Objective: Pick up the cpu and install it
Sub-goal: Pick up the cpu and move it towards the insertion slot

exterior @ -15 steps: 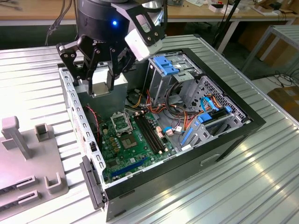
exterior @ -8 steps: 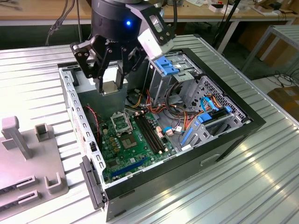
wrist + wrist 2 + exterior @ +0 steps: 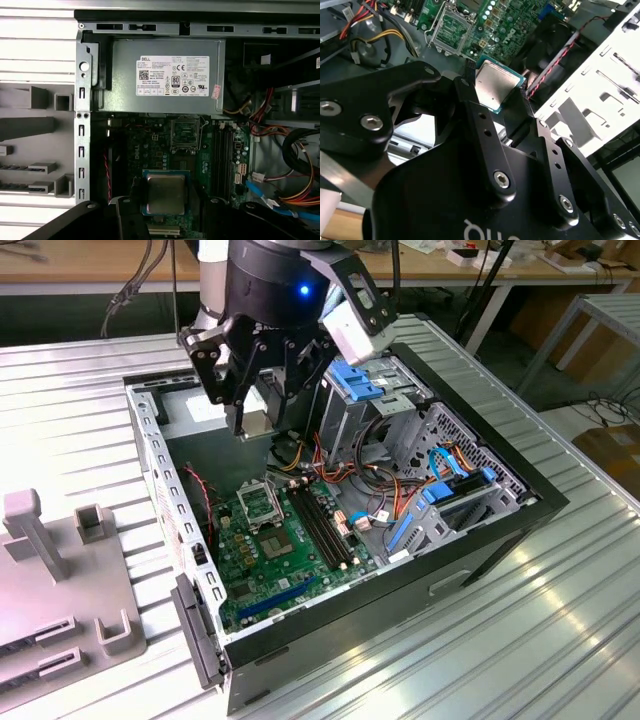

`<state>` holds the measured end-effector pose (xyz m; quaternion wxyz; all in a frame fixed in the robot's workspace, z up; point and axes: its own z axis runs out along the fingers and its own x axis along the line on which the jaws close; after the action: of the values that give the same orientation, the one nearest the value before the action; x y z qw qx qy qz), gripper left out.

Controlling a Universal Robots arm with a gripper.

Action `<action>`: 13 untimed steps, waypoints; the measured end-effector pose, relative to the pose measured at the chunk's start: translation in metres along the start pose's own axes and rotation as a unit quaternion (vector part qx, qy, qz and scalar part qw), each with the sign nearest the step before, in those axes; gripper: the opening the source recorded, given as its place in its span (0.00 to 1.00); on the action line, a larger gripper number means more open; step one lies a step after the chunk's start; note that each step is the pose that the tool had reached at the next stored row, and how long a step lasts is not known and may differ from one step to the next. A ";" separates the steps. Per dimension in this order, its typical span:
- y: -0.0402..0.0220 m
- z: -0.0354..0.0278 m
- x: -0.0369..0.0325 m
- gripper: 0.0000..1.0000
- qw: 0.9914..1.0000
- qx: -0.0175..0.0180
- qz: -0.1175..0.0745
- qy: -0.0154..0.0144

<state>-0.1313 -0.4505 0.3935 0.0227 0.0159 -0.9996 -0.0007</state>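
The cpu (image 3: pixel 496 87) is clamped edge to edge in the gripper (image 3: pixel 495 94), its plain silver-grey top facing the cameras in both wrist views and its green rim showing along the sides. The 2 black fingers (image 3: pixel 481 122) press on opposite edges of the chip, so the gripper is closed on it and holds it flat. In the exterior view the gripper hangs over the open case (image 3: pixel 540 505), above the back of the motherboard (image 3: pixel 280 560) and clear of it, with the chip in the air and touching nothing but the fingers. The socket (image 3: pixel 185 134) lies on the board beneath, apart from the chip; its metal frame is swung open beside an uncovered contact field. Just beyond the socket stands the grey power supply (image 3: pixel 167 75) with a white label, against the case wall. Beside the socket run the long black memory slots (image 3: pixel 325 530), and red, yellow and orange cables (image 3: pixel 370 35) spill in from the drive side. Blue tabs (image 3: pixel 355 380) sit on the drive cage behind the arm. The case rests on a ribbed metal table (image 3: pixel 500 640), and a grey fixture (image 3: pixel 50 590) with upright posts and slots lies on the table at the exterior view's left, well apart from the gripper.
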 end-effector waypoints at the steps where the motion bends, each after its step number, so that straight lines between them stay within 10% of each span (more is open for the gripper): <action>1: -0.0001 0.0001 -0.0016 0.47 1.000 0.000 0.000 0.000; 13: -0.0047 0.0039 -0.0072 0.47 1.000 0.000 0.000 0.000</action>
<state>-0.1241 -0.4550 0.3893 0.0224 0.0159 -0.9996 -0.0007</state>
